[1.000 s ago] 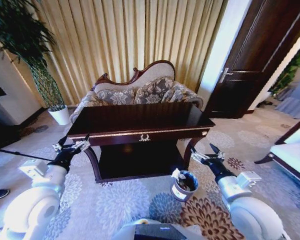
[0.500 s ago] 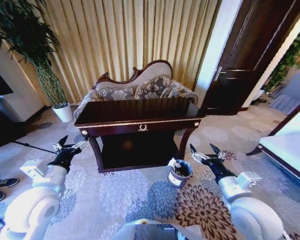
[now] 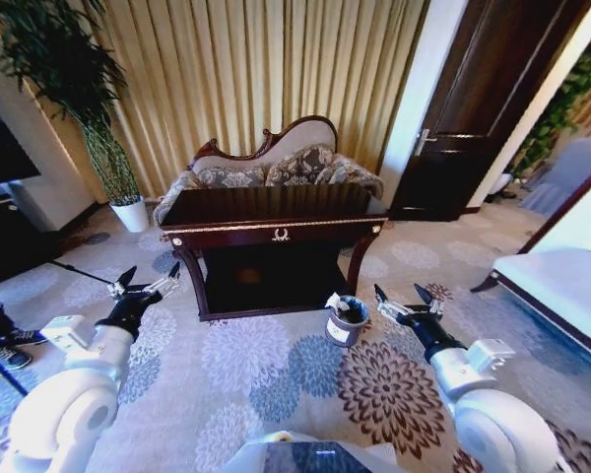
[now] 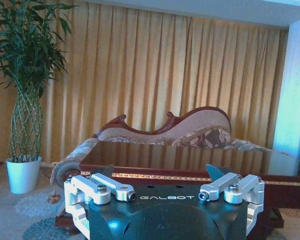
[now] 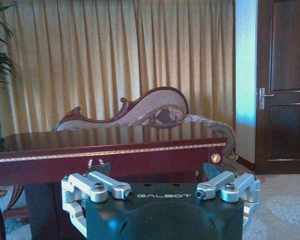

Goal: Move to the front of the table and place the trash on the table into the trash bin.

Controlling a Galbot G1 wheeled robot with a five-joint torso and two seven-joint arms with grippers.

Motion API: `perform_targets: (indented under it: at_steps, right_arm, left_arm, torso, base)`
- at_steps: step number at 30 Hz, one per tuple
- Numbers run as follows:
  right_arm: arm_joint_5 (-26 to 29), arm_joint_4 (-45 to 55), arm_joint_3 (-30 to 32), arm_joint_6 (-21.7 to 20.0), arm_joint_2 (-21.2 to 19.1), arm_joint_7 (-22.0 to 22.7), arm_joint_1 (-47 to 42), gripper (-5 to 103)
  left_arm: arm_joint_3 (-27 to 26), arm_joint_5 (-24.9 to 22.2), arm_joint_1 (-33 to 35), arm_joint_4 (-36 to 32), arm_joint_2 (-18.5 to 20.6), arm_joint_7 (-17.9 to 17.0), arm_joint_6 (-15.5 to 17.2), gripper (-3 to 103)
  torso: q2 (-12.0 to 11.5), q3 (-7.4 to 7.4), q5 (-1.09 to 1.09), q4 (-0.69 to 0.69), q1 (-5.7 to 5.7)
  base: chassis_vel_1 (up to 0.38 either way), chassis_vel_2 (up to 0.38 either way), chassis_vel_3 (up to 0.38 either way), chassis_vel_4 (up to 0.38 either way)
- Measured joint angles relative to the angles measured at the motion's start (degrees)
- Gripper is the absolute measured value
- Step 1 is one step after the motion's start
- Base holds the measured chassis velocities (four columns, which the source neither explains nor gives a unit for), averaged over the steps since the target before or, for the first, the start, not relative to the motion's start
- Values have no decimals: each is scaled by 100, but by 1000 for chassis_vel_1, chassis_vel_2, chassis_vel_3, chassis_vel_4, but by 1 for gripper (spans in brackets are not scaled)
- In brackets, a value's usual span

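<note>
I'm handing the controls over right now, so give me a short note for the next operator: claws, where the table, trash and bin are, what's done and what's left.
Left claw: open, empty, held above tabletop height in front of the table's left end.
Right claw: open, empty, held above tabletop height, right of the trash bin in the head view.
Table: ahead of the robot, in front of the sofa; no trash can be made out on its glossy top.
Trash bin: on the carpet by the table's front right leg, with white crumpled paper sticking out of it.
Done: the trash appears to be binned.
Left: confirm the tabletop from closer in.

reddish-brown table [image 3: 276,209], floral carpet [image 3: 276,365]
</note>
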Motion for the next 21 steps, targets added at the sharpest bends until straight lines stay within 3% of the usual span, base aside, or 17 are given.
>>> perform_targets:
  at_steps: [16,21]
  right_arm:
    - [0,0,-6,1,2,5,-20,100]
    - [-3,0,-19,4,12,6,-31,100]
  left_arm:
    - [28,35,10,0,-16,28,-19,100]
    - [110,110,41,0,-30,22,-158,100]
  torso:
    - [1,-1,1,0,-1]
    - [1,-1,-2,3,-1]
  base:
    - [217,-221,-219,216]
    - [171,-170,-167,185]
